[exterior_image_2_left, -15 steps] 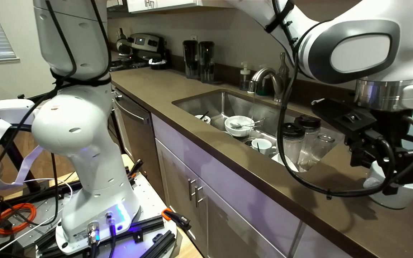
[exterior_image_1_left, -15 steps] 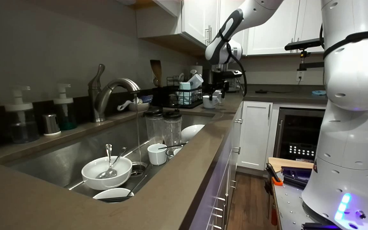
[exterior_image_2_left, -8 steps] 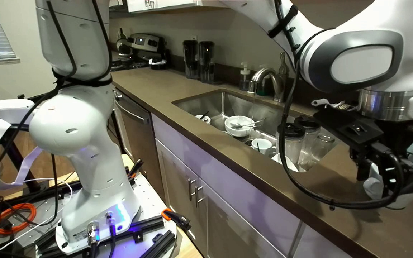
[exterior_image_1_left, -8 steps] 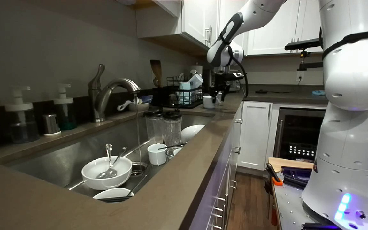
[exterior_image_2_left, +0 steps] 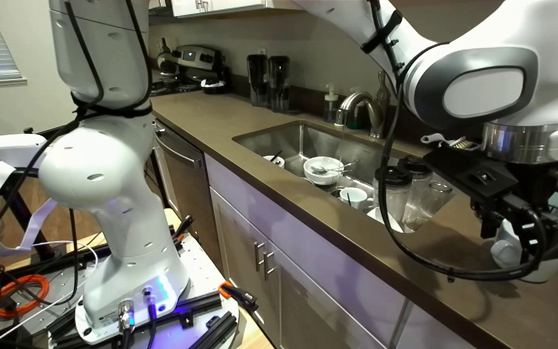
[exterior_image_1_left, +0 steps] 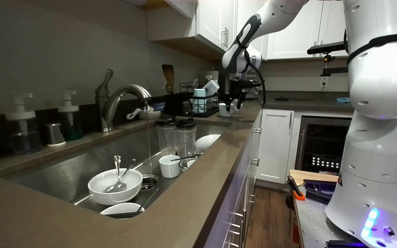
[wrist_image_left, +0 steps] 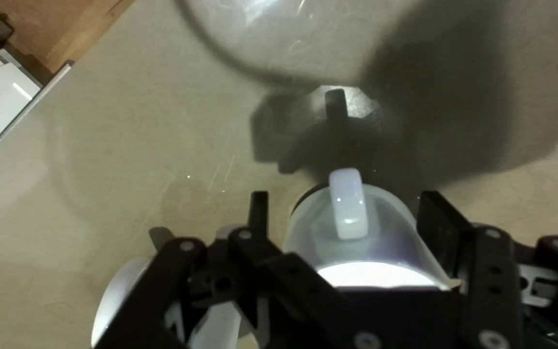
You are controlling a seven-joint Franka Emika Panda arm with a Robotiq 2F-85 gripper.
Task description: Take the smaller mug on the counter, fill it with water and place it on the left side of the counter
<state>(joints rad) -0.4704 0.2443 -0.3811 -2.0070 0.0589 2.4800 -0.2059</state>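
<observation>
The smaller mug (exterior_image_1_left: 223, 111), plain white with a loop handle, stands upright on the dark grey-brown counter (exterior_image_1_left: 184, 199) beyond the sink. It also shows in an exterior view (exterior_image_2_left: 545, 272) and in the wrist view (wrist_image_left: 385, 232). My gripper (wrist_image_left: 344, 198) is open around it, one finger on each side. The right finger is close to the mug wall; a gap shows at the left finger. The handle faces the top of the wrist view. Another white mug (wrist_image_left: 116, 291) stands at the lower left, partly hidden by the gripper. Which mug is larger is hard to tell.
Water runs from the curved faucet (exterior_image_1_left: 134, 90) into the steel sink (exterior_image_1_left: 60, 182). The sink holds a white bowl (exterior_image_1_left: 115, 193) with spoons, a white cup (exterior_image_1_left: 169, 167) and clear jars (exterior_image_1_left: 186, 139) with black lids. A black dish rack (exterior_image_1_left: 203, 111) stands behind the mugs.
My gripper has come down slightly around the smaller mug. The mug stands where it was.
</observation>
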